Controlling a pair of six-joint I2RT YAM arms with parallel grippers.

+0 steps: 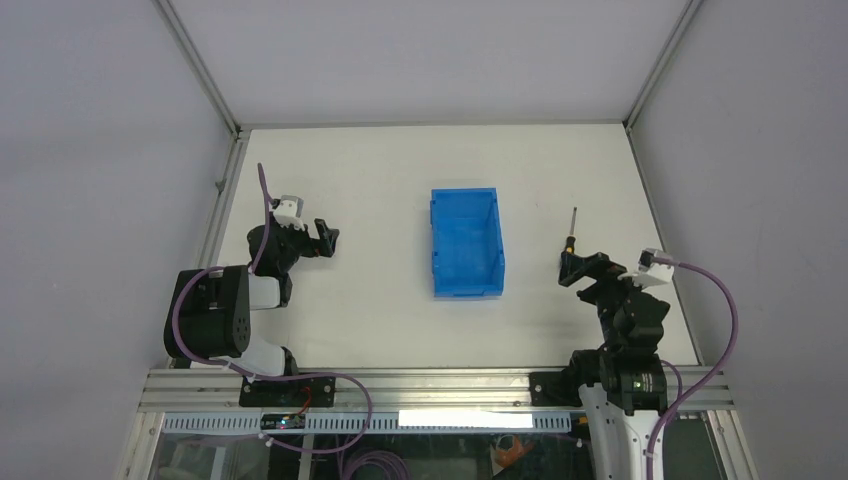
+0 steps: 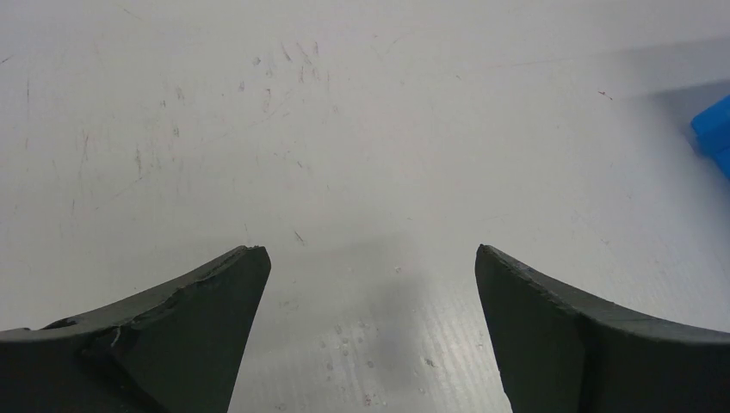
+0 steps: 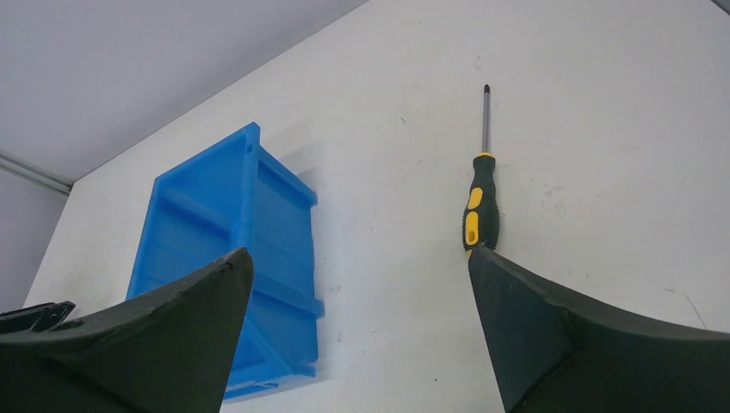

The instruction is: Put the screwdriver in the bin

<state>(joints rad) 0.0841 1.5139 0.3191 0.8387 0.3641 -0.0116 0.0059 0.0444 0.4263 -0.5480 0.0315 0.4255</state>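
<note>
Screwdriver [image 3: 480,206] handle end hidden behind right claw [image 3: 358,258] finger; bin [image 3: 224,215] corner likewise.

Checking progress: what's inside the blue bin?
Only its blue floor shows inside the bin; a strip behind its near wall may be hidden. The screwdriver lies outside, on the table.
</note>
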